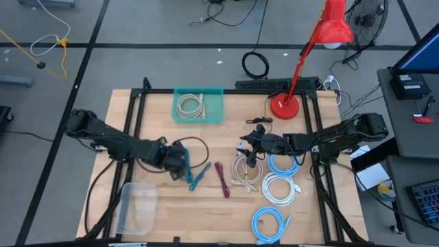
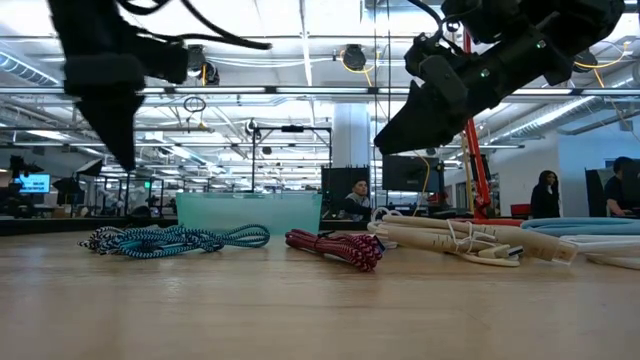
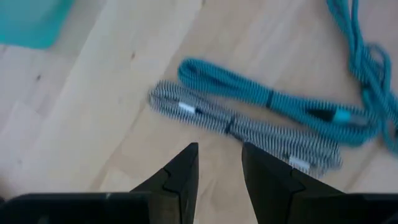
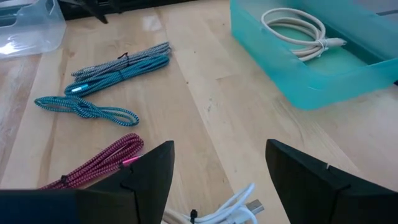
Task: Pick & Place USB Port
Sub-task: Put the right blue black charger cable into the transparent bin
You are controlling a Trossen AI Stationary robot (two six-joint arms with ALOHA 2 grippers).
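Left claw (image 3: pixel 219 163) empty over grey cable (image 3: pixel 242 127), right claw (image 4: pixel 221 163) open

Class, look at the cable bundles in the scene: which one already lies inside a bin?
The beige coiled cable: it alone sits in the teal bin; the teal, black-and-white, red, white and blue cables lie loose on the table.

- A pale wooden table (image 1: pixel 158 123) is carrying everything, with black frame bars running along its sides.
- A teal bin (image 1: pixel 198 105) is sitting near the far edge, holding a coiled beige cable (image 1: pixel 191 106).
- A clear plastic container (image 1: pixel 137 206) is resting at the near left corner.
- A red lamp base (image 1: pixel 284 106) is standing at the far right.
- A teal braided cable (image 1: pixel 199 176) and a grey-and-white braided cable (image 3: pixel 242 127) are lying side by side near the middle.
- A red braided cable (image 1: pixel 222 179) is lying just right of them.
- A bundle of white cables (image 1: pixel 245 175) is lying beside coiled light blue cables (image 1: pixel 280 189), with another blue coil (image 1: pixel 269 224) nearer the front edge.
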